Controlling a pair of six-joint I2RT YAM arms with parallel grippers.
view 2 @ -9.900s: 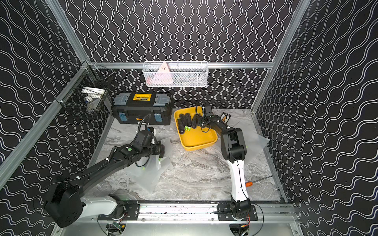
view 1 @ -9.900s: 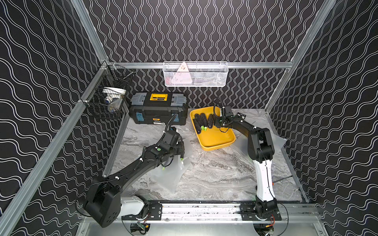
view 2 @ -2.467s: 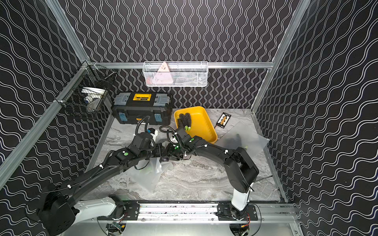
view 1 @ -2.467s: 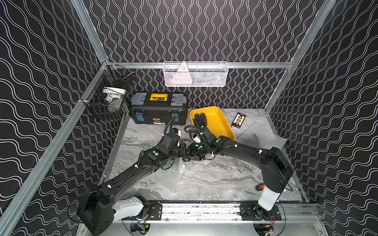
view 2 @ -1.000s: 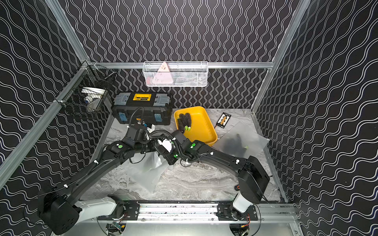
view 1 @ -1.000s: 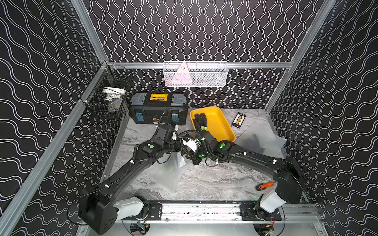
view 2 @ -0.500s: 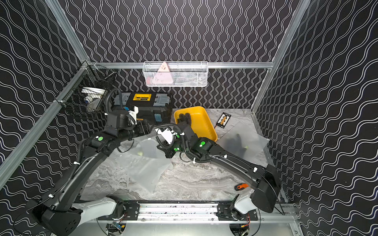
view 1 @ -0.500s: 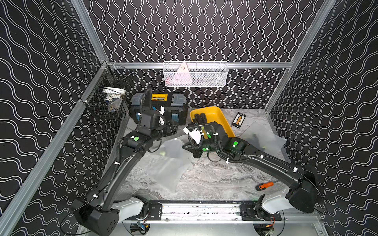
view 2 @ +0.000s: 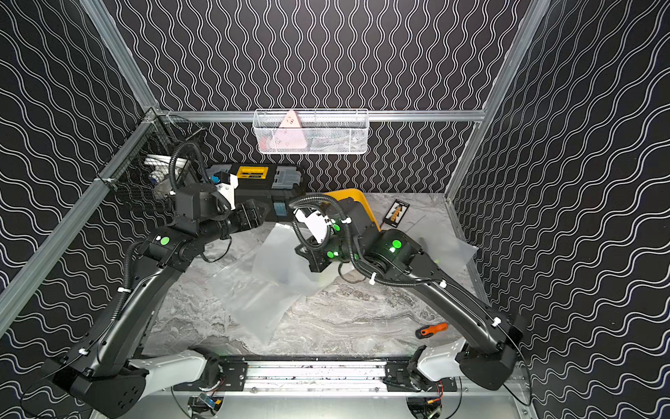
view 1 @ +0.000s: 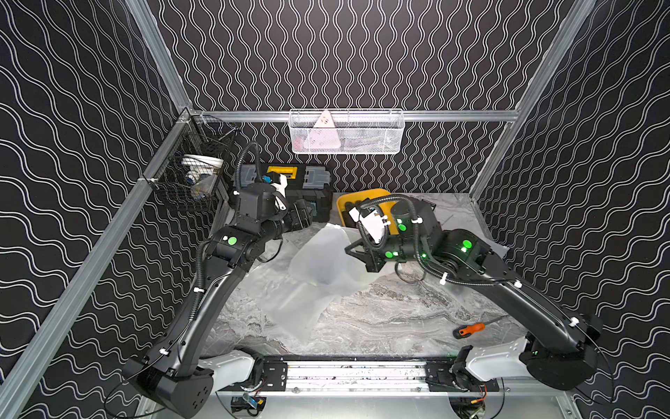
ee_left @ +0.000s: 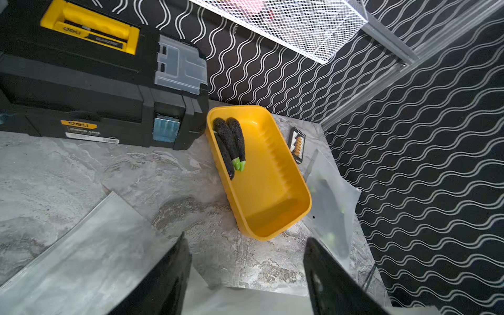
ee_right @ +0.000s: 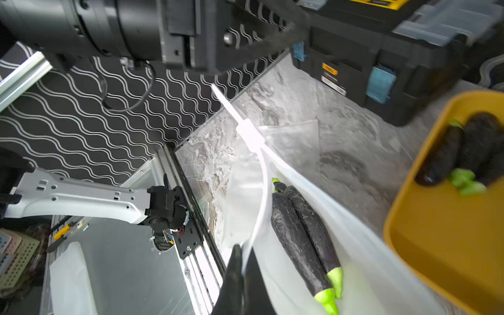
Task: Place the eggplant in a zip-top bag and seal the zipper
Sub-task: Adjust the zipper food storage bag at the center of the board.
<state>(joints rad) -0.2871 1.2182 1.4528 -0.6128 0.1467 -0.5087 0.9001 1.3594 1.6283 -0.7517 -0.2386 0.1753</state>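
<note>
The zip-top bag is held up off the surface (right tool at its raised edge). Orange screwdriver sits well apart.

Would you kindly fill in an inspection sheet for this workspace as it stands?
Surface: grey marbled tabletop, spare flat bags lying on it.
Job's things: zip-top bag held up by its zipper edge, three eggplants inside, mouth looks partly open; spare eggplants in yellow bin.
Clutter: toolbox, orange-handled screwdriver, small black packet, second bag with dark contents.
Grippers: left gripper open, empty; right gripper shut on the bag's zipper edge.
Cables: black conduits looped over both wrists.
Surroundings: wavy-patterned walls, white wire basket, black wire basket.
</note>
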